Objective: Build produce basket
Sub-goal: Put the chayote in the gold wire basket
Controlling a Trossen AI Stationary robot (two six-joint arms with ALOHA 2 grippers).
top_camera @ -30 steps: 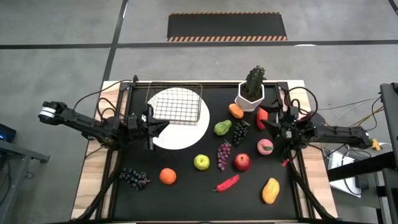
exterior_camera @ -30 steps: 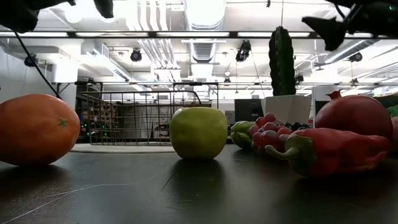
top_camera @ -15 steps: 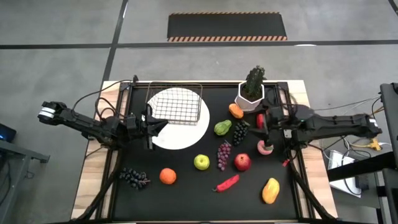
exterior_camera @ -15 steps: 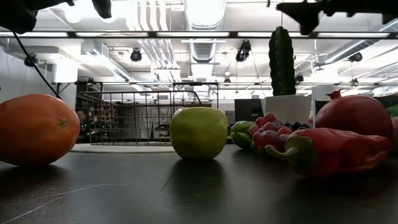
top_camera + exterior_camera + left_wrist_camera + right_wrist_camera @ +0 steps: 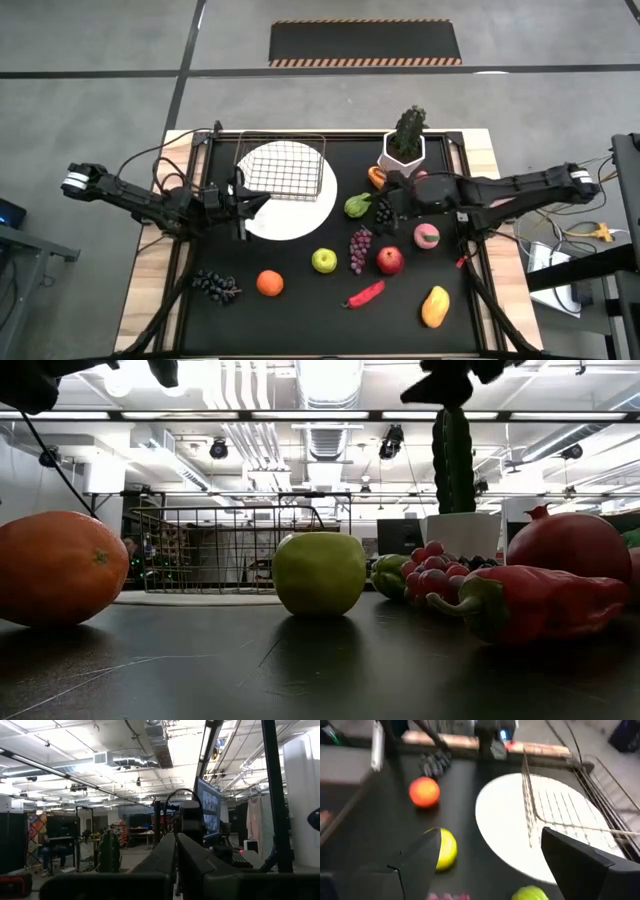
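The wire basket [image 5: 283, 165] stands on a white plate [image 5: 300, 205] at the far middle of the black mat, also in the low view [image 5: 235, 545] and the right wrist view [image 5: 560, 805]. Produce lies loose on the mat: pear [image 5: 358, 206], dark grapes [image 5: 384, 213], purple grapes [image 5: 359, 248], green apple [image 5: 323, 261], red apple [image 5: 389, 261], peach [image 5: 427, 236], chili [image 5: 365, 294], mango [image 5: 435, 306], orange [image 5: 269, 283]. My right gripper [image 5: 385, 203] hangs open in the air above the pear and dark grapes, holding nothing [image 5: 490, 865]. My left gripper [image 5: 264, 200] is shut and empty, raised over the plate's left rim [image 5: 176, 850].
A cactus in a white pot [image 5: 404, 145] stands far right of the basket, just behind my right gripper. A second dark grape bunch [image 5: 215, 286] lies near left. An orange fruit [image 5: 377, 177] sits by the pot. Bare mat shows between the plate and the near row of fruit.
My right gripper has swung from the table's right edge toward its middle, rising and levelling out, and now hangs above the pear and dark grapes. No fruit has moved.
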